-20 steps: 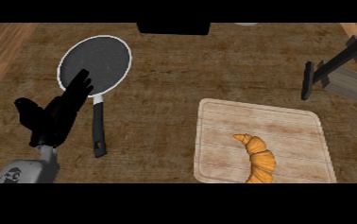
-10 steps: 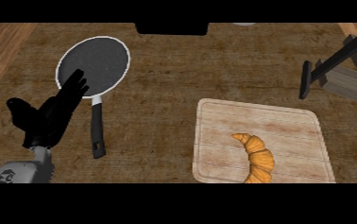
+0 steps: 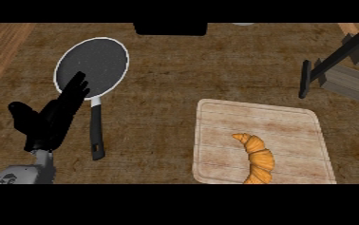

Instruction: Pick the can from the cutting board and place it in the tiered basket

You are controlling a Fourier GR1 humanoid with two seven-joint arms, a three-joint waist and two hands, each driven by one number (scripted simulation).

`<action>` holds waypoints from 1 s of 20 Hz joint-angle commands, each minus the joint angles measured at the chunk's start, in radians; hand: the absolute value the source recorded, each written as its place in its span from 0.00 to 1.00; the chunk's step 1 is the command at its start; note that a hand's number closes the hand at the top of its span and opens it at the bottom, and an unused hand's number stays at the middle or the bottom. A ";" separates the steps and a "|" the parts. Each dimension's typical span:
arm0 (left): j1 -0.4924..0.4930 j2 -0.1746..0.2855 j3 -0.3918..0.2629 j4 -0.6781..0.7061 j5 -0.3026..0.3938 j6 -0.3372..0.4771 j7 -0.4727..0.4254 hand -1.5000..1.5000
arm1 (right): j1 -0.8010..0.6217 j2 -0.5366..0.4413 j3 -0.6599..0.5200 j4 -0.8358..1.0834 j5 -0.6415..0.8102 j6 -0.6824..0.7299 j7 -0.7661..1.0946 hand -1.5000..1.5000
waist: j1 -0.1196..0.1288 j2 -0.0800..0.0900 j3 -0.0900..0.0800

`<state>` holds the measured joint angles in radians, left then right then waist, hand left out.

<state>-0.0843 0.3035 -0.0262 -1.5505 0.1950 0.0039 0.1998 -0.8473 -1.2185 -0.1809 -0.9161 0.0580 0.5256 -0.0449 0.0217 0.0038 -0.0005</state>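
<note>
Bearing a croissant, the cutting board lies on the counter well right of the left hand; where the can is cannot be told. That hand is wide, fingers straight, reaching a frying pan's rim.

Left robot hand, fingers straight, by frying pan, croissant on cutting board, tiered basket at right

desk: dark brown wood, coarse mottled grain, matt | pan at 10 o'clock: matt black speckled inside, pale smooth rim, black handle | board at 4 o'clock: pale wood, smooth, fine lines | croissant: golden, ridged crust | left hand: matt black | basket at 3 o'clock: dark matt frame
</note>
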 commanded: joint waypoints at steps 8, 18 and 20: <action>0.042 -0.006 0.018 -0.036 0.007 -0.034 0.001 0.50 | -0.064 0.158 -0.049 0.101 0.085 -0.237 -0.032 1.00 | -0.002 -0.002 0.001; -0.043 -0.010 0.038 -0.026 -0.018 -0.029 0.079 0.50 | -0.222 0.240 -0.005 0.205 0.191 -0.268 -0.074 0.00 | -0.001 0.000 0.000; 0.048 -0.054 0.015 -0.060 -0.044 -0.003 0.017 0.50 | -0.241 0.243 -0.037 0.188 0.152 -0.241 0.005 0.00 | -0.003 -0.003 0.000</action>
<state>-0.0818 0.2652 -0.0054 -1.5754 0.1605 -0.0045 0.2266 -1.0393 -0.9993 -0.1940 -0.7418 0.2243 0.2836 -0.0919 0.0175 0.0029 -0.0001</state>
